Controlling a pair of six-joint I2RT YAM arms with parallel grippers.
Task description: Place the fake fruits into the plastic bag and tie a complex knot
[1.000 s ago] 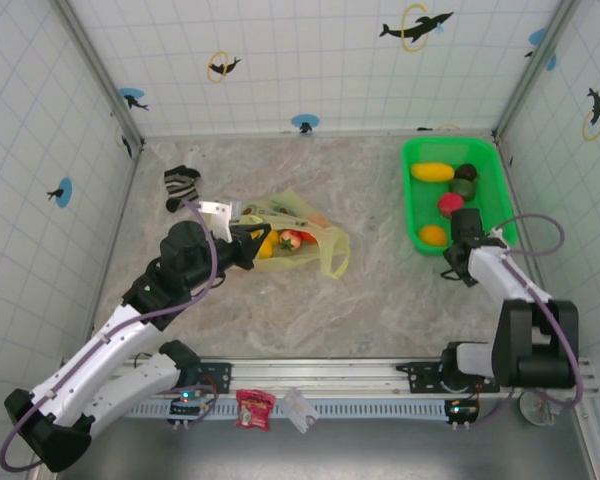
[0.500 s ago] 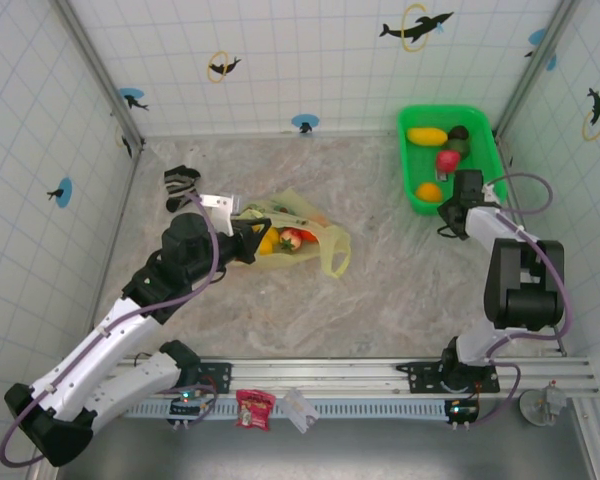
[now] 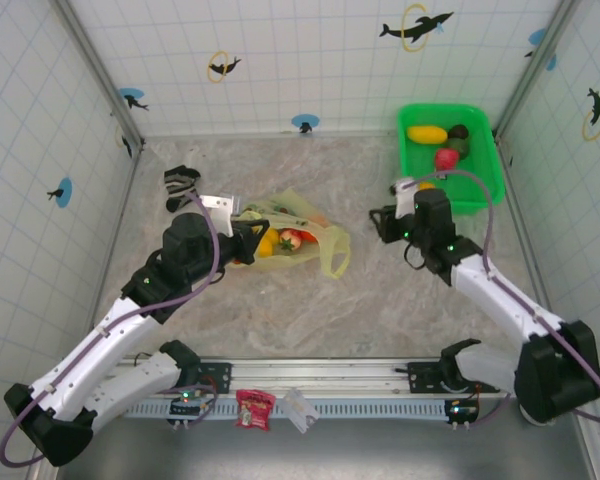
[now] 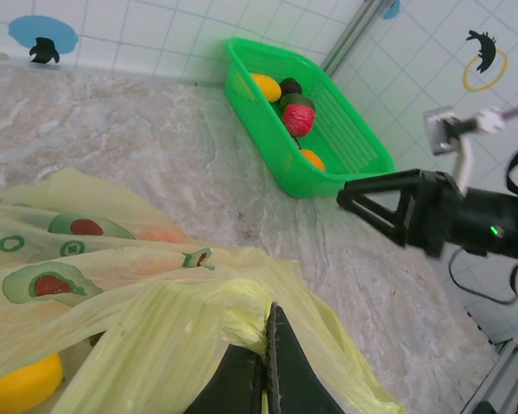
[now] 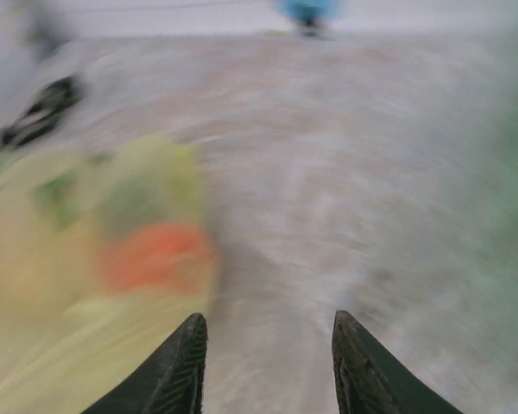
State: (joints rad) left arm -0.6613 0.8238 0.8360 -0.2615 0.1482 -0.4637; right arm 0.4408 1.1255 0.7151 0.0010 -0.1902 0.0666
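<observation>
The bag (image 3: 332, 255) is pinched at its edge by the clamped left gripper (image 4: 266, 366). The right gripper (image 5: 268, 362) is held empty, fingers parted, between bag and tub (image 3: 446, 108).

Bare table (image 3: 365, 295) strip between plastic bag (image 3: 332, 256) and right gripper (image 3: 377, 222)

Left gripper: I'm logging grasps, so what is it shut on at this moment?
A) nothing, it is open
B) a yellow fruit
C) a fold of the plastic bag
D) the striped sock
C: in the left wrist view, the left gripper is shut, pinching a bunched fold of the pale-yellow plastic bag.
</observation>
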